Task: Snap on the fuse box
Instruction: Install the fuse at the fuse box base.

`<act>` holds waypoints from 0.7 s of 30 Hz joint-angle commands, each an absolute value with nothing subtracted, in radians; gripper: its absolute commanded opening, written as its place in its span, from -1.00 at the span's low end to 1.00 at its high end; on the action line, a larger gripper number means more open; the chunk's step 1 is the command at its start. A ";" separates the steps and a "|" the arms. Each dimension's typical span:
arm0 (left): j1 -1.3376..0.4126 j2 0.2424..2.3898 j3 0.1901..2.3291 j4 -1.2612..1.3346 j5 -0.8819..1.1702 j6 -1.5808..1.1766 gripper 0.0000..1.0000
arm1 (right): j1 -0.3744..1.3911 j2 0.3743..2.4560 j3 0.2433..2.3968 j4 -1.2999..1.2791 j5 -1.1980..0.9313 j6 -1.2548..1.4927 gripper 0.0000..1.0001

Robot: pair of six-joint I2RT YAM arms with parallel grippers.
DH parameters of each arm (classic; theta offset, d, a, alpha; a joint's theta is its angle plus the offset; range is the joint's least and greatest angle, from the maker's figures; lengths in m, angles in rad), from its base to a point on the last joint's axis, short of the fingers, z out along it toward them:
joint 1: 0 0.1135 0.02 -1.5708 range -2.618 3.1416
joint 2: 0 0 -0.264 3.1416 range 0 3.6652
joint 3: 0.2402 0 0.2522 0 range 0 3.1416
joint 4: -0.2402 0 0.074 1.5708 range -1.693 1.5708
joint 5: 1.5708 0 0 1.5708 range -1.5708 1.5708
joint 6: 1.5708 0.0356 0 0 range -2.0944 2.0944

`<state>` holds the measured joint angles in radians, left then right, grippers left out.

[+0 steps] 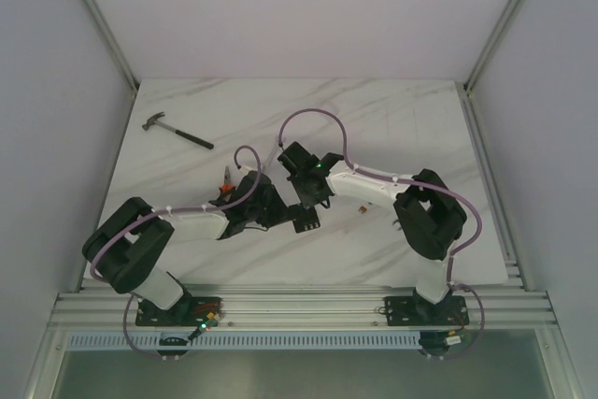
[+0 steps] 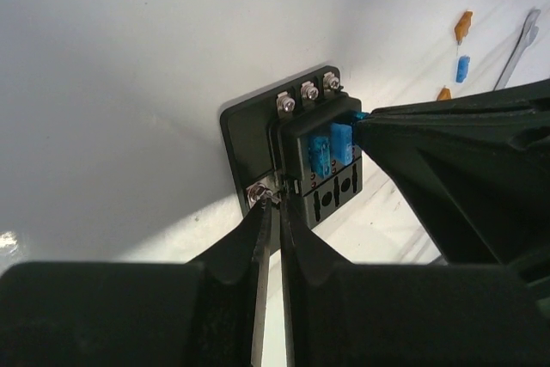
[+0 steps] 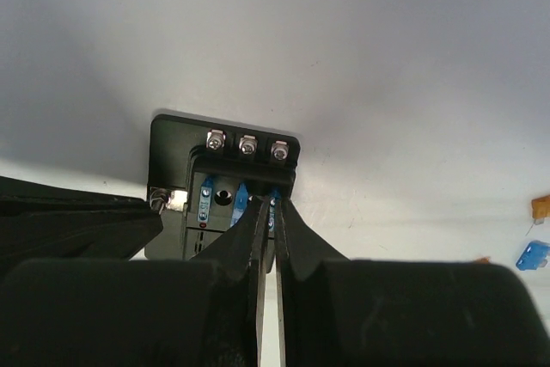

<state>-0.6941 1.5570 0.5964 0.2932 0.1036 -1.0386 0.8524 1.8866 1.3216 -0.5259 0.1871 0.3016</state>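
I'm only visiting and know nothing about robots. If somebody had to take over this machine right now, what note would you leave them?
Left gripper: fingers shut, tips at a metal terminal on the corner of the fuse box, likely steadying it.
Right gripper: fingers shut, tips against the blue fuses seated in the box; whether it pinches one is unclear.
Fuse box: flat on the table, between both arms.
Done: three blue fuses sit in slots.
Left: other slots look empty, loose fuses lie nearby, and the snapping on looks unfinished.
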 commanded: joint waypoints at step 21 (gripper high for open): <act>-0.692 1.432 0.582 0.189 0.039 -1.004 -0.14 | 0.714 1.572 1.198 -0.519 0.170 0.257 0.02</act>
